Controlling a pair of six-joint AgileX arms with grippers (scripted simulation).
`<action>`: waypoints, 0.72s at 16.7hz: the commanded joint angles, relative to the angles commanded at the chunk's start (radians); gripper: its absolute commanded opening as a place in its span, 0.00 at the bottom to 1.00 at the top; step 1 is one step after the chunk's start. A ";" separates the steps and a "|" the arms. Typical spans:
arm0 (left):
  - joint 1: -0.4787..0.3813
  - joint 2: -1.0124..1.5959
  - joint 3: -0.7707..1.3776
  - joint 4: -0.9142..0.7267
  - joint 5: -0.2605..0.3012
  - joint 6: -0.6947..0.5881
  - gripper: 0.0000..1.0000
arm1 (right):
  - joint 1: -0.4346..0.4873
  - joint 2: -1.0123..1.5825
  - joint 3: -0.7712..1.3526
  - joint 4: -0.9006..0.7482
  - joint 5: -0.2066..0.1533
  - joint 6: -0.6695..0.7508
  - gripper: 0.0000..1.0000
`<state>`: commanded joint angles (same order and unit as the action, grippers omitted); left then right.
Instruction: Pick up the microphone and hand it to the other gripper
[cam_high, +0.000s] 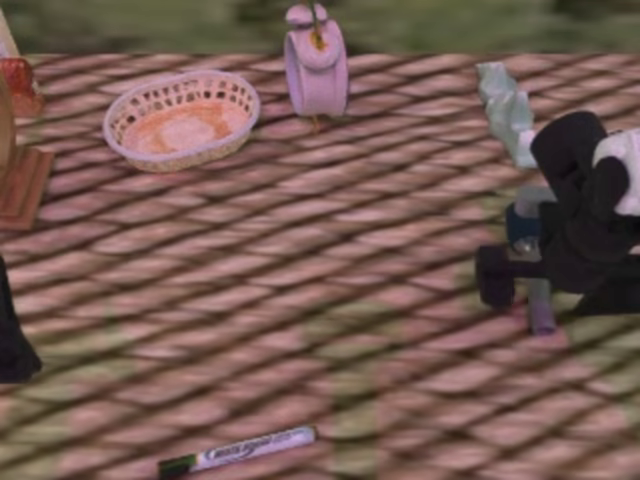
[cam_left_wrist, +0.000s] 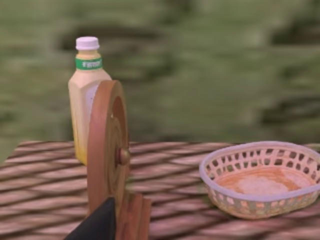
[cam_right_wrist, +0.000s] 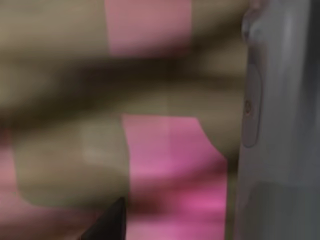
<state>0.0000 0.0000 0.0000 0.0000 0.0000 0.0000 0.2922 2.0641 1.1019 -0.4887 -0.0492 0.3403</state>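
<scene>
Left arm: parked at the table's left edge; only a dark part of it (cam_high: 14, 340) shows in the top view. The left gripper's fingers are out of view except one dark tip (cam_left_wrist: 97, 225) in the left wrist view, so its opening cannot be told.

Far left, from the left wrist view: a yellow bottle (cam_left_wrist: 86, 107) with a white cap stands upright behind a round wooden stand (cam_left_wrist: 107, 160).

Left-centre, far side of the table (cam_high: 300, 300): a woven basket (cam_high: 181, 119), upright. Just right of it, a pink alarm clock (cam_high: 316, 62).

Near edge, left of centre: a white marker with a green cap (cam_high: 238, 451) lies flat, well apart from everything else.

Right side: the right gripper (cam_high: 520, 275) is down low over the microphone (cam_high: 540, 300). The microphone lies on the table, with its grey handle reaching toward the near edge and its head showing just left of the arm. The right wrist view shows the handle (cam_right_wrist: 280, 125) close beside one finger tip (cam_right_wrist: 112, 222). Whether the fingers grip it cannot be told.

A pale crumpled object (cam_high: 505, 105) lies behind the right arm.
</scene>
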 joint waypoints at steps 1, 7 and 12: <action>0.000 0.000 0.000 0.000 0.000 0.000 1.00 | 0.000 0.000 0.000 0.000 0.000 0.000 0.62; 0.000 0.000 0.000 0.000 0.000 0.000 1.00 | 0.000 0.000 0.000 0.000 0.000 0.000 0.17; 0.000 0.000 0.000 0.000 0.000 0.000 1.00 | 0.000 0.000 0.000 0.000 0.000 0.000 0.00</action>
<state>0.0000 0.0000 0.0000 0.0000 0.0000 0.0000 0.2922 2.0641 1.1019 -0.4887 -0.0492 0.3403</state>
